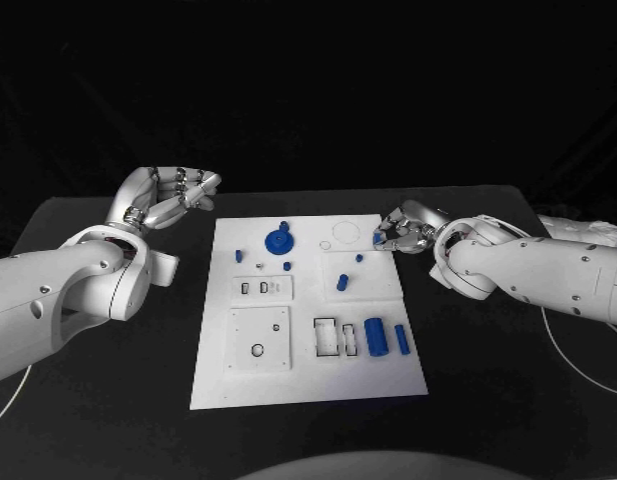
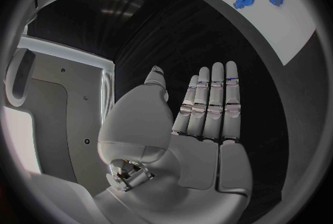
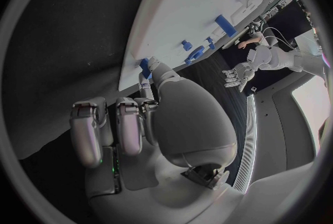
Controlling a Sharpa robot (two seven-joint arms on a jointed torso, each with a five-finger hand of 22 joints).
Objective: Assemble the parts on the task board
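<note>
From my seat, the black surface lies bare on both sides of the white board, so I have open lanes along its long edges. My left hand hangs with partly open fingers above the surface beyond the board's far left corner, apart from everything. My right hand sits at the board's far right edge, pinching a small blue piece. On the board, the blue gear stands near the far end, small pegs scatter in front of it, and blue cylinders lie by the near right. The near strip of the board is bare.
</note>
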